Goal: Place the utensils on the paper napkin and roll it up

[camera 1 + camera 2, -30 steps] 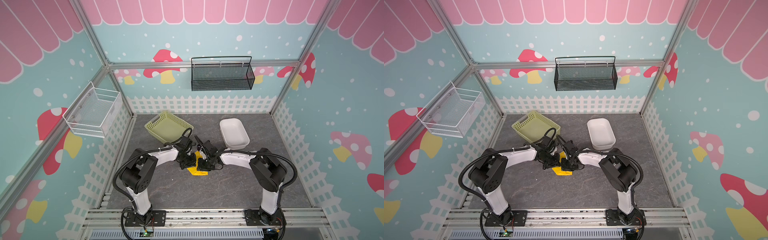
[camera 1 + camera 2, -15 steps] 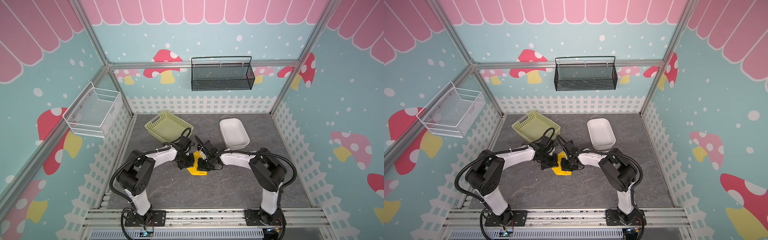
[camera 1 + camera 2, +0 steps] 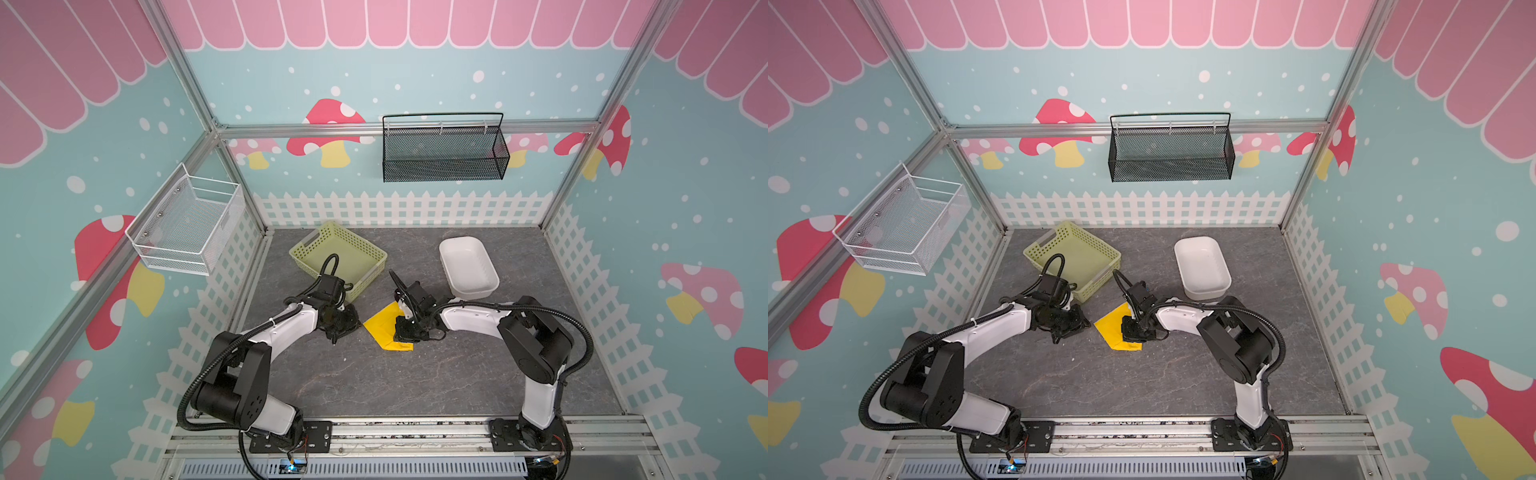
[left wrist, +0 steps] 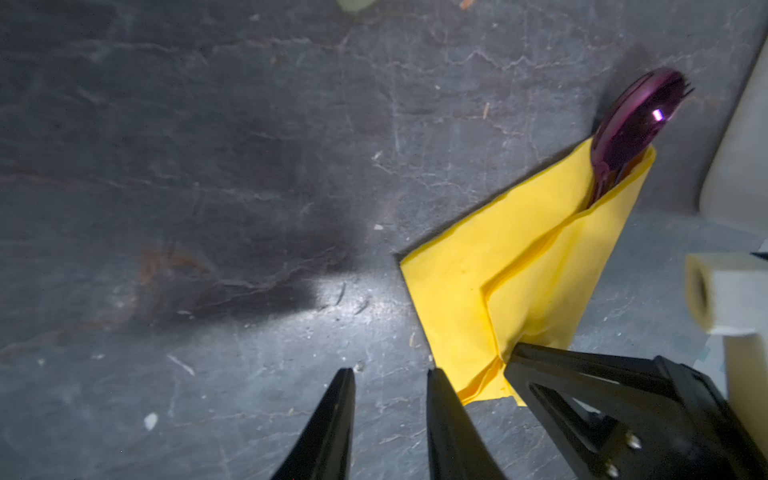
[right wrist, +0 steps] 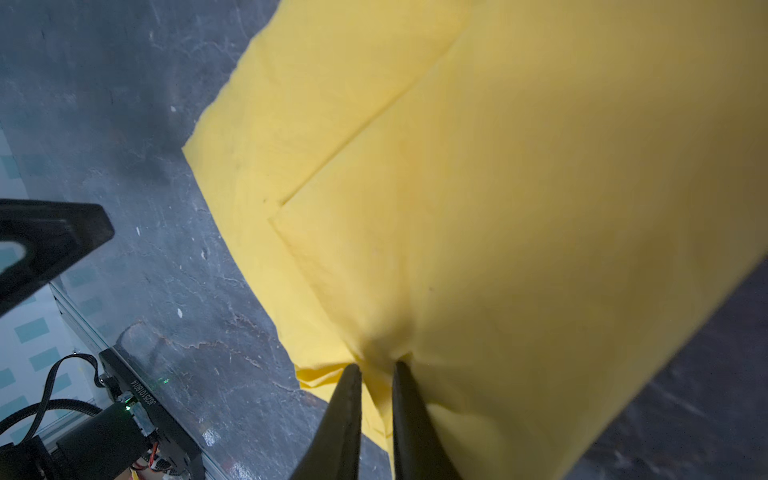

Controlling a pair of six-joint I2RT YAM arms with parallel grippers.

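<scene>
Beyond the paper napkin (image 5: 498, 208), a black plate (image 5: 162, 419) bears illegible white lettering.

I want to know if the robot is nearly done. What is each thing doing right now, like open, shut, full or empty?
napkin: folded over, one end pinched.
spoon: tucked inside the napkin, bowl sticking out.
left fingers: open, holding nothing.
right fingers: shut, pinching the napkin.
green basket: looks empty.
white tub: empty.
black basket: empty.
wire basket: empty.
</scene>
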